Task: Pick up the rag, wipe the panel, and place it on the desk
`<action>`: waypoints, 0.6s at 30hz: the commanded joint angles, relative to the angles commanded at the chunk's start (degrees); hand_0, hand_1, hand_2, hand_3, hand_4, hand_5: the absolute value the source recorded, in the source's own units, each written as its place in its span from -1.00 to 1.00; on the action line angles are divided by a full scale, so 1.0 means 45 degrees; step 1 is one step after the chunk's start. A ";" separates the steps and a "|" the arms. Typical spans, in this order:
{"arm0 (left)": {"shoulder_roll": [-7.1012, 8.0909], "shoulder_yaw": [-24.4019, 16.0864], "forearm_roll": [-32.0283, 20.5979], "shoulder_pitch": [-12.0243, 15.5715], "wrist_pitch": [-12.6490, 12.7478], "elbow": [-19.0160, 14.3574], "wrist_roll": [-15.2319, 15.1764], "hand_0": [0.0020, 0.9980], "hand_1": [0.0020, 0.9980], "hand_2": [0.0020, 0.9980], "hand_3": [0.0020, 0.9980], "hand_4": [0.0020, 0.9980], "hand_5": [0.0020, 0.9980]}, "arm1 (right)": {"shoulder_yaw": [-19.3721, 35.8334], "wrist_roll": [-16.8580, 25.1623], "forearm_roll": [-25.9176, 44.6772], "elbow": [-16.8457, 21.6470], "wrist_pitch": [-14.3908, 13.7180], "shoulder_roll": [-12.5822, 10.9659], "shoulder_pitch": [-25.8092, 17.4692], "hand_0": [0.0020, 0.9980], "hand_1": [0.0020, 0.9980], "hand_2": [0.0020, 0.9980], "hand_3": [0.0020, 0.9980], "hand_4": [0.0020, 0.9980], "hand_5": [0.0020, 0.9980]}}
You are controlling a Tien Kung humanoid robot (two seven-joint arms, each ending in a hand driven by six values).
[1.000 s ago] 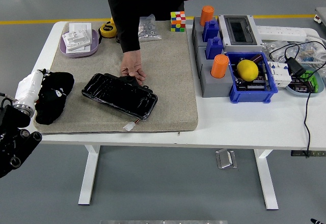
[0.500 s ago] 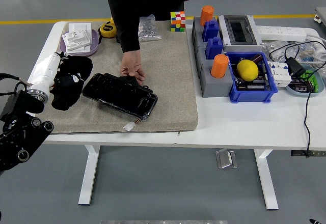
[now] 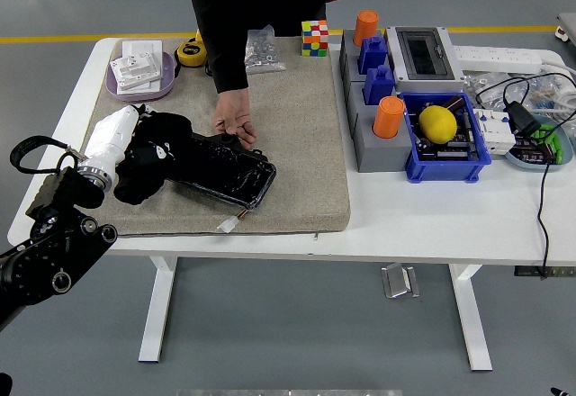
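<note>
Head view: wipe apparently in progress on the mat-covered surface (image 3: 297, 135).
Person's hand (image 3: 236, 126) pins the black panel's (image 3: 225, 169) far edge, likely to steady it. Left hand (image 3: 148, 157) presses the dark rag (image 3: 135, 175) on the panel's left end; fingers hidden under cloth, closure indeterminate. Right arm absent.

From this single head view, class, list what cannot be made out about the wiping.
- Left hand: fingers merge with the black rag; grip unclear.
- Panel: left end hidden under the hand and rag.
- Person's hand: contact with the panel's far edge uncertain.
- Right arm: outside the picture.
</note>
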 joint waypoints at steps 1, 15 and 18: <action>-0.0009 0.0093 0.0015 -0.0013 0.0004 -0.0030 0.0012 -0.57 -0.21 -0.10 -0.50 -1.00 -1.00 | -0.0003 0.0004 0.0000 0.0001 0.0002 -0.0002 0.0001 0.44 0.20 0.33 0.15 0.94 0.07; -0.0097 0.1382 0.0000 -0.0097 -0.0043 -0.0778 0.0214 -0.57 -0.20 -0.09 -0.48 -1.00 -1.00 | -0.0056 -0.0016 0.0084 -0.0071 0.0108 -0.0120 -0.0011 0.44 0.20 0.33 0.15 0.94 0.07; -0.0093 0.1660 -0.0045 -0.0125 -0.0074 -0.1078 0.0287 -0.57 -0.20 -0.09 -0.48 -1.00 -1.00 | -0.0091 -0.0026 0.0114 -0.0099 0.0133 -0.0138 -0.0015 0.44 0.20 0.33 0.15 0.94 0.07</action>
